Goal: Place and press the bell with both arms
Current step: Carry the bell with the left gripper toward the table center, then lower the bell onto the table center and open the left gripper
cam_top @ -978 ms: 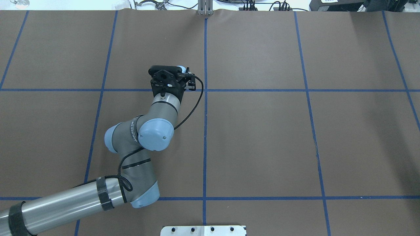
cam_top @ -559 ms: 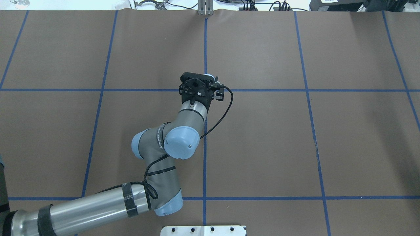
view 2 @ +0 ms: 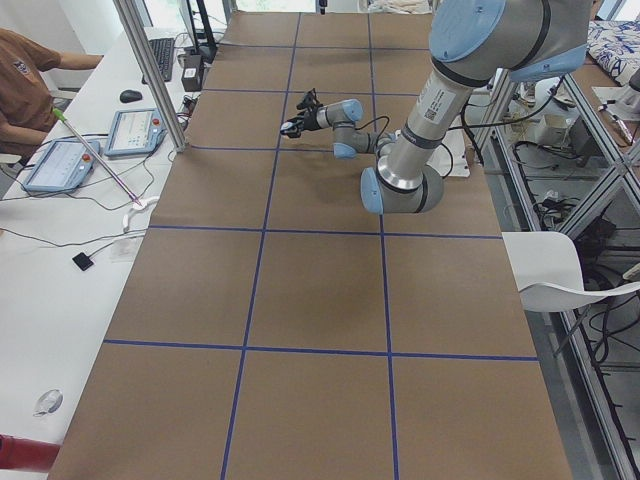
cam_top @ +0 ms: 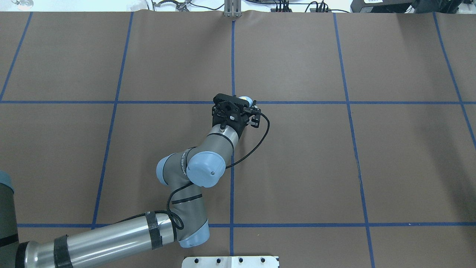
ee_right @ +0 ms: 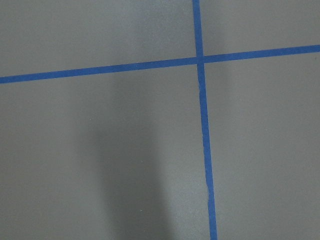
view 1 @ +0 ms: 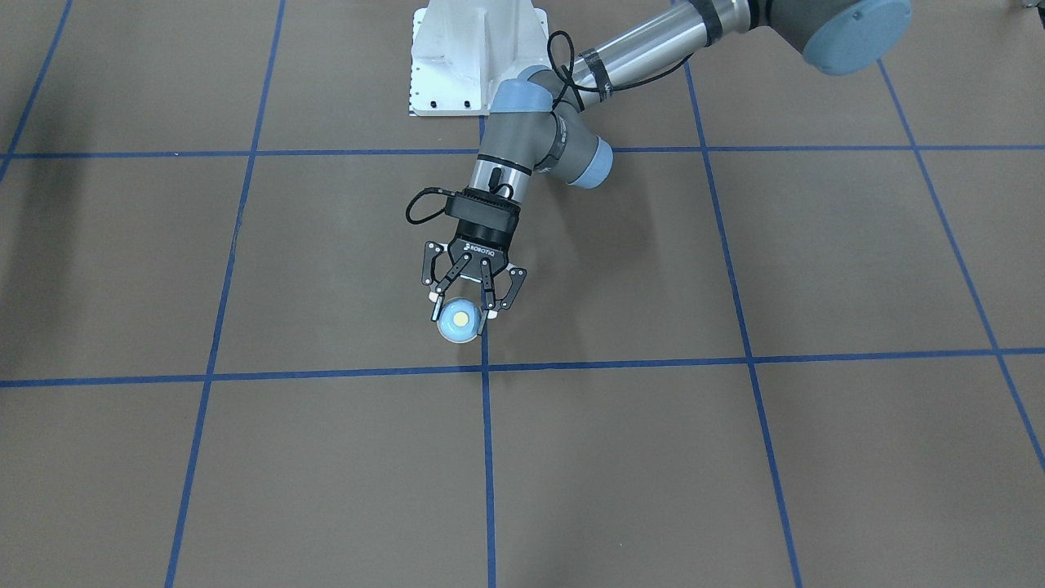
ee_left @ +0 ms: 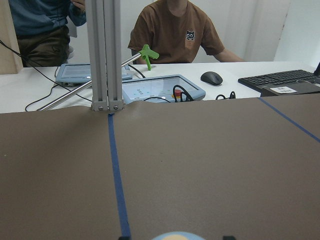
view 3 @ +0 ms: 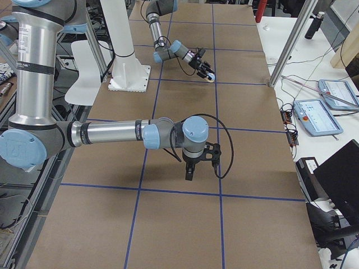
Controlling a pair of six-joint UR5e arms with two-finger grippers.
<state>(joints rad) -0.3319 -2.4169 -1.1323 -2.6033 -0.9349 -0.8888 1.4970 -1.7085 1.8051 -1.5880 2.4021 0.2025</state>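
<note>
The bell (view 1: 459,321) is light blue with a cream button on top. My left gripper (view 1: 462,314) is shut on it, one finger on each side, low over the brown table (view 1: 245,474). It is on the robot's side of a blue tape crossing (view 1: 486,367). I cannot tell whether the bell touches the table. In the overhead view the bell (cam_top: 246,99) peeks out beyond the left gripper (cam_top: 241,101). Its top shows at the bottom edge of the left wrist view (ee_left: 172,236). My right gripper (view 3: 202,167) hangs over the table in the exterior right view only. It is open.
A white bolted pedestal (view 1: 478,57) stands at the robot's side of the table. An aluminium post (ee_left: 105,55) rises at the far table edge. Behind it are people (ee_left: 172,35) and control tablets (ee_left: 160,90). The right wrist view shows bare table with a tape crossing (ee_right: 199,60).
My left arm has carried the bell to the right and a little toward the robot, from the left of the centre tape line to just right of it. The grip stays shut.
</note>
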